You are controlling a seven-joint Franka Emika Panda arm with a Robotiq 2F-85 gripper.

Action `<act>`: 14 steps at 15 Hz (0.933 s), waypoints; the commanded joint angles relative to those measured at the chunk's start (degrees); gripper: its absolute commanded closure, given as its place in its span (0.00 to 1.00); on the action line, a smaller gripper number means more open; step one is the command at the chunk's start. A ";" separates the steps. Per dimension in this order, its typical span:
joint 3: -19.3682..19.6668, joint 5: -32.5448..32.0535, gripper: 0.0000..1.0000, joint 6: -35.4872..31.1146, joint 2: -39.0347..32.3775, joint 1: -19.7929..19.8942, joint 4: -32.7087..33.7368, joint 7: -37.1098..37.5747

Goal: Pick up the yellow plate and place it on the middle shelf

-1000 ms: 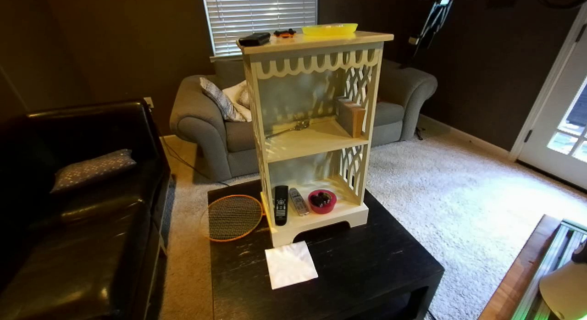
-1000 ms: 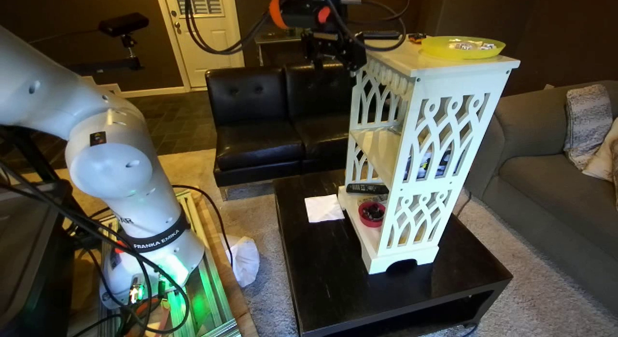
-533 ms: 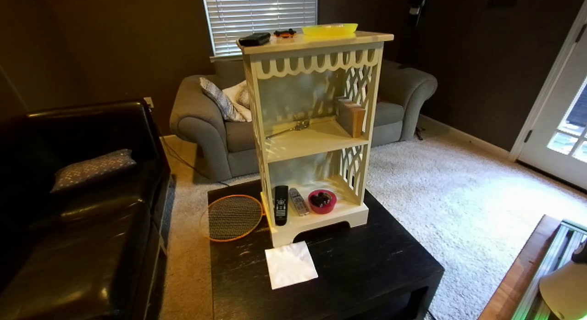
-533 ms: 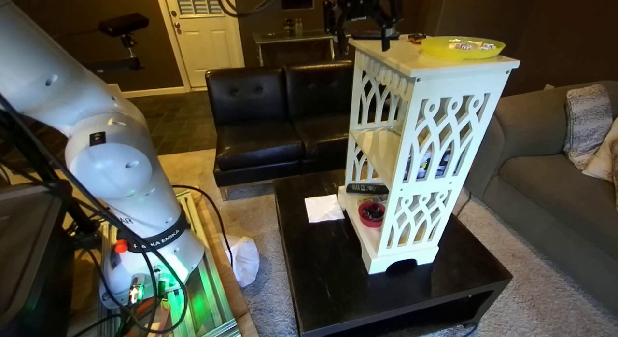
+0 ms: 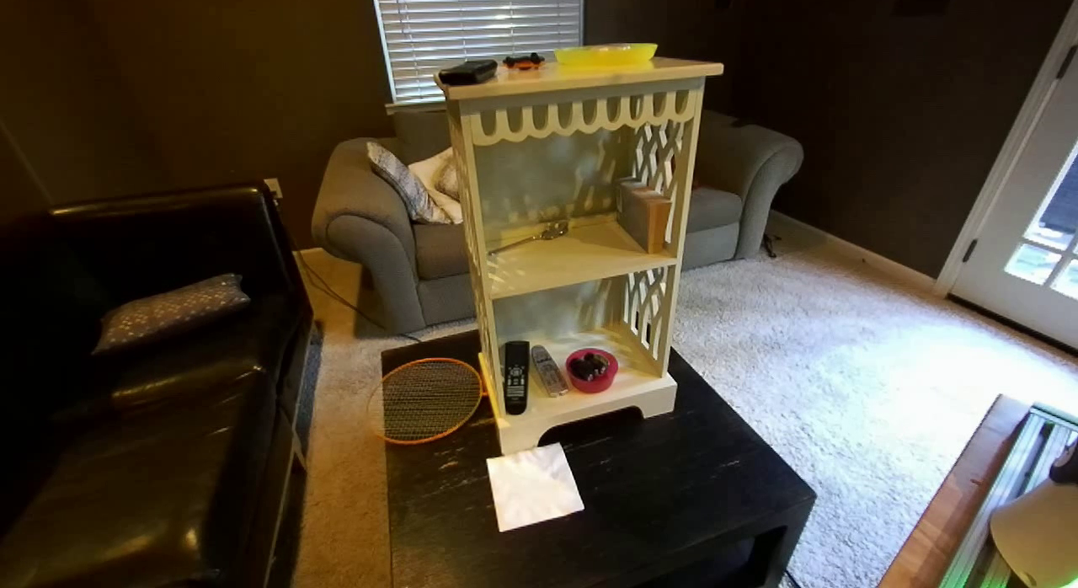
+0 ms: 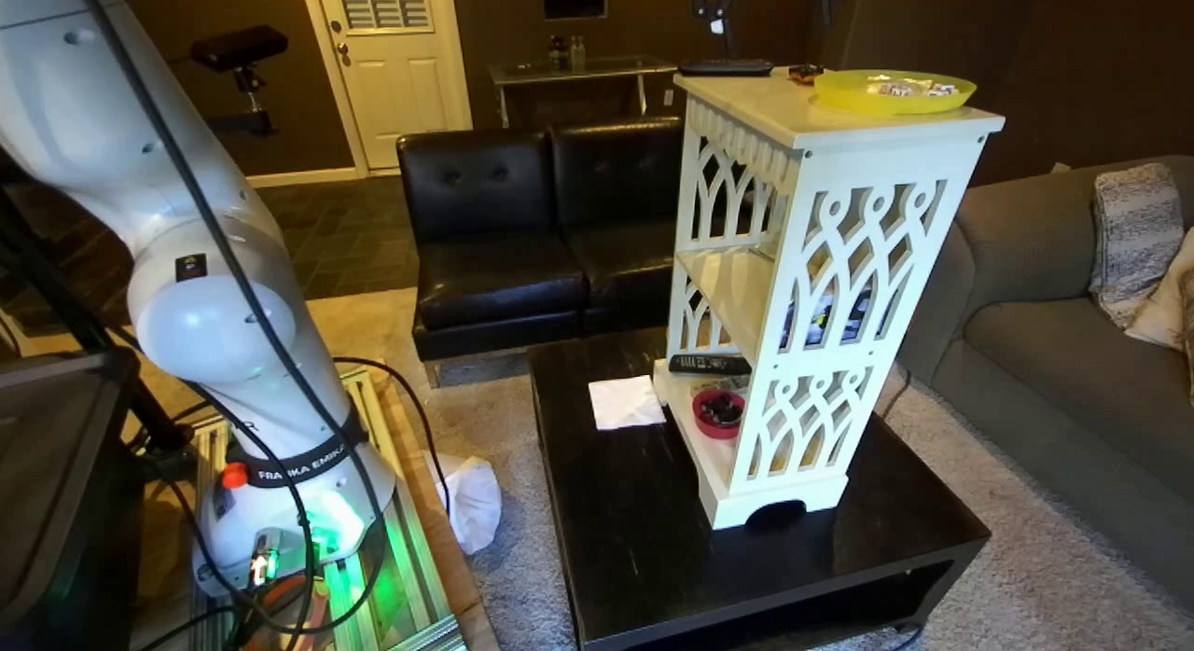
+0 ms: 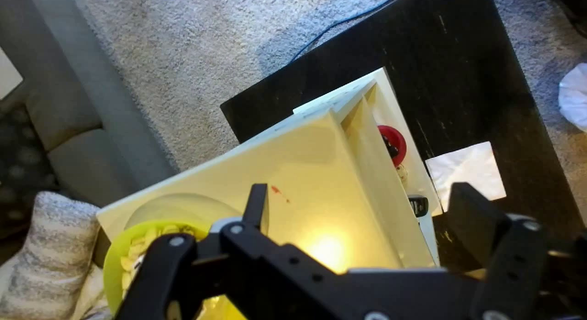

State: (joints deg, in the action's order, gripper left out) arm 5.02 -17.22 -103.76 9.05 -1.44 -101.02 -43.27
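Yellow plate (image 6: 886,102) near edge (image 6: 933,128); gripper (image 7: 360,203) wide

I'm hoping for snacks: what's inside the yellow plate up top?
Small pale pieces lie in the yellow plate; what they are, I can't tell. In the wrist view the gripper covers part of the plate, and whatever lies beneath the pieces is hidden.

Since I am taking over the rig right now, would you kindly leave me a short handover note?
End effector: open, holding nothing, above the shelf unit's top board.
Yellow plate: on that board, with small items inside.
Middle shelf: a box and a silvery long-handled object are on it.
Done: none of the plate's move; it is not yet gripped.
Left: grip the plate, ideally keeping it level, and set it on the middle shelf.
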 commanded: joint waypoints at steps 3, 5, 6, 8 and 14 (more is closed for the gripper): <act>-1.73 0.59 0.00 -3.67 -7.64 0.14 9.38 -15.49; -2.21 0.35 0.00 -4.17 -6.10 0.70 7.00 -12.68; -2.35 0.34 0.00 -5.04 -6.54 0.72 7.06 -12.98; -2.36 0.33 0.00 -5.01 -6.73 0.83 7.00 -12.85; -2.32 0.33 0.00 -5.01 -6.66 1.04 7.01 -12.85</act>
State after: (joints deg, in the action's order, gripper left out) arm 3.46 -16.96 -108.97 2.50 -1.16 -94.27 -56.06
